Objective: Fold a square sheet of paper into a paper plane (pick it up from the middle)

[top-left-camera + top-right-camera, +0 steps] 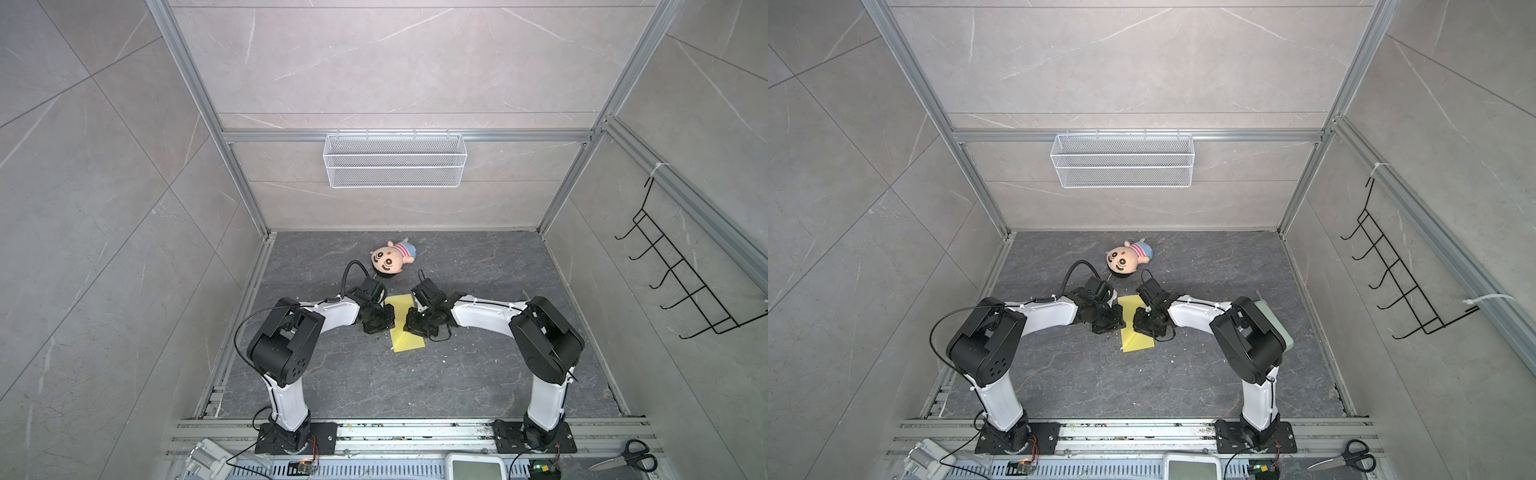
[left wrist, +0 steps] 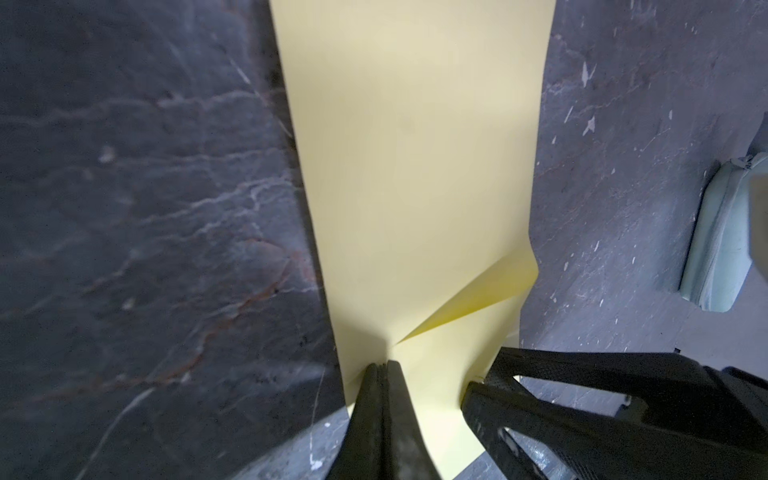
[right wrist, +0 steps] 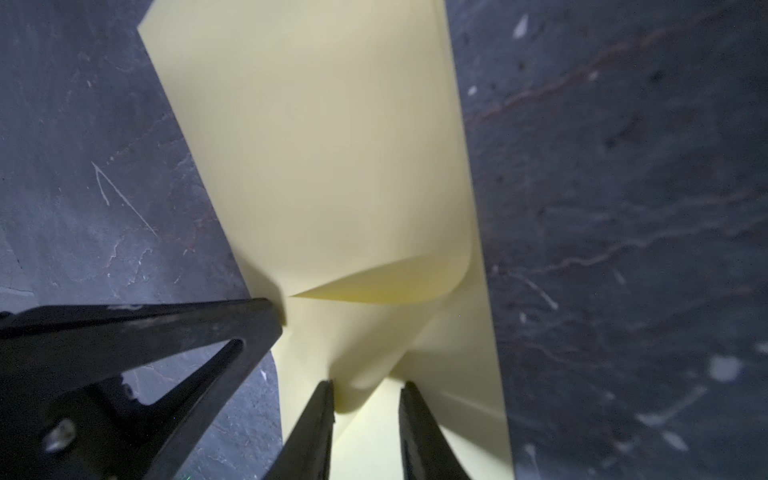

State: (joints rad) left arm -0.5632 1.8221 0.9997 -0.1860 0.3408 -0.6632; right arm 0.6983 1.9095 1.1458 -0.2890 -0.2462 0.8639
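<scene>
1. The dark stone tabletop point(image 1: 415, 382) fills the lower centre of both top views.
2. The white wire basket point(image 1: 395, 160) hangs on the back wall, upper centre.
3. The square sheet of paper point(image 1: 400, 311) lies on the tabletop at centre frame between the 2 grippers. It is partly folded into a narrow strip, with 1 diagonal crease near its lower end.
4. The plush doll point(image 1: 388, 259) lies face-up just above the sheet, apart from it.
5. Left gripper point(image 2: 382, 365): fingers pressed together, tips touching the sheet where a raised crease starts. Whether paper is pinched between them cannot be determined.
6. Right gripper point(image 3: 368, 384): fingers apart, straddling a lifted bulge of the sheet.
</scene>
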